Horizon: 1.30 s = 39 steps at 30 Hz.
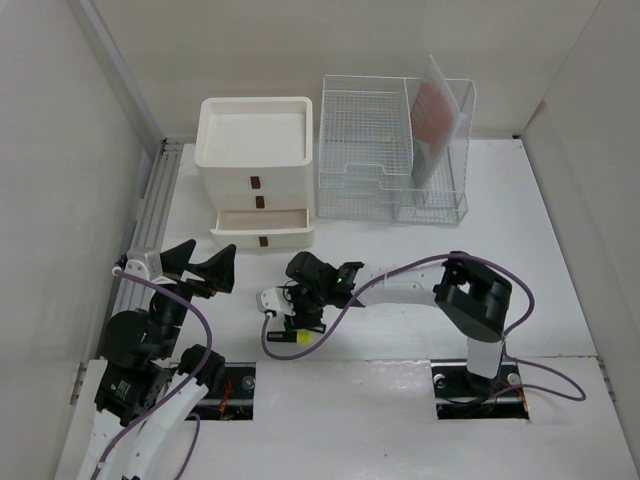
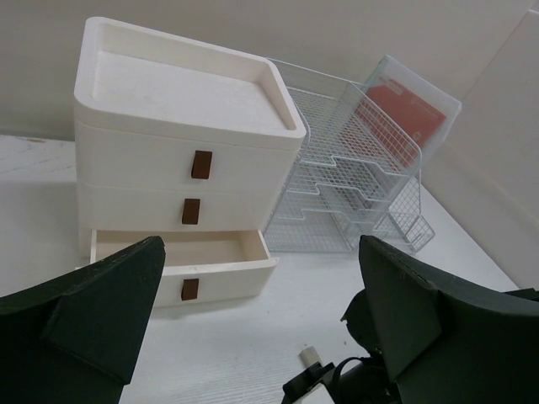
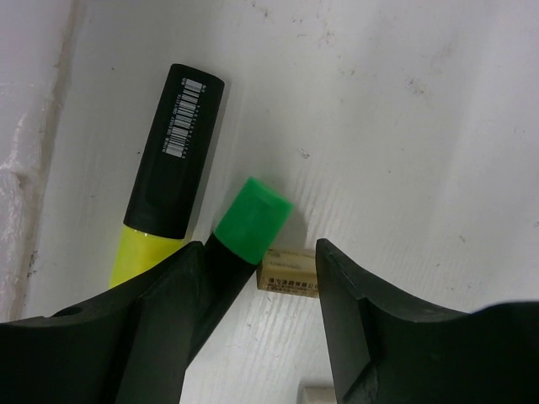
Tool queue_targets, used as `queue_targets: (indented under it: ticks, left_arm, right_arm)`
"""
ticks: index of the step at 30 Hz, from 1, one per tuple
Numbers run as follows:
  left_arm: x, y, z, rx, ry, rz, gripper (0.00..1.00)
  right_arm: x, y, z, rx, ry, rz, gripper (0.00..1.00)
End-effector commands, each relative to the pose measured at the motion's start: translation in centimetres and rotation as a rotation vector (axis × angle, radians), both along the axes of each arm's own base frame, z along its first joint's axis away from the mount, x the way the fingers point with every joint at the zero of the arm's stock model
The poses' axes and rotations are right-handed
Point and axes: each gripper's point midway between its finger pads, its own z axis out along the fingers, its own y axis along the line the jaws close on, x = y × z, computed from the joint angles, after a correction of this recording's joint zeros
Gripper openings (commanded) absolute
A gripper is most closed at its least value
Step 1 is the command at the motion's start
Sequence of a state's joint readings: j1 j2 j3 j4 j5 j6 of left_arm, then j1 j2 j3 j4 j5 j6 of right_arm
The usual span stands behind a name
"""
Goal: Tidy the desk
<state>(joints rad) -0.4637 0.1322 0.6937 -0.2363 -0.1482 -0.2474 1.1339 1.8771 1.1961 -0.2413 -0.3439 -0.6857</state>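
Observation:
The desk [image 1: 400, 250] is a white tabletop between beige walls. My right gripper [image 1: 298, 316] points down at it near the front. In the right wrist view its jaws [image 3: 259, 252] stand apart around a small beige eraser [image 3: 290, 274] and the tip of a green-capped black marker [image 3: 253, 217]. The right finger touches the eraser's end and the marker runs under the left finger. A yellow highlighter with a black cap [image 3: 173, 160] lies just left of them and also shows in the top view [image 1: 288, 340]. My left gripper [image 1: 200, 262] is open and empty, raised and facing the drawer box.
A white three-drawer box [image 1: 257, 150] stands at the back left, its bottom drawer [image 2: 181, 252] pulled open and empty. A clear wire rack [image 1: 385, 150] holding a reddish folder [image 1: 437, 110] stands to its right. A small white piece [image 3: 316, 394] lies by the right finger.

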Motion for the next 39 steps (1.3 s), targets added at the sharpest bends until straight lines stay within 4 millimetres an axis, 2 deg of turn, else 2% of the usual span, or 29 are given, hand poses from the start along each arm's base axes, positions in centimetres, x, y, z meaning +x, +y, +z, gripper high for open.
queue_targets:
  ticks: [1,11,12,17,23,39]
  left_arm:
    - [-0.3,0.2,1.0,-0.021,-0.042,0.003,1.0]
    - [-0.3,0.2,1.0,-0.021,-0.042,0.003,1.0]
    - [-0.3,0.2,1.0,-0.021,-0.042,0.003,1.0]
    - [-0.3,0.2,1.0,-0.021,-0.042,0.003,1.0]
    - [-0.3,0.2,1.0,-0.029,-0.04,0.001,1.0]
    - [-0.3,0.2,1.0,-0.029,-0.04,0.001,1.0]
  right_arm:
    - [0.7,1.4,1.3,0.041,-0.032,-0.01,0.61]
    - [0.3,1.6,3.7,0.088,-0.031,-0.004,0.61]
    - [0.3,1.9,4.8,0.115,-0.035,0.002,0.61]
    - [0.3,2.0,6.7,0.147,-0.05,0.002,0.61]
    - [0.9,1.9,6.6,0.137,-0.073,-0.02,0.61]
    - [2.8,1.9,3.3,0.065,-0.087,-0.089,0.58]
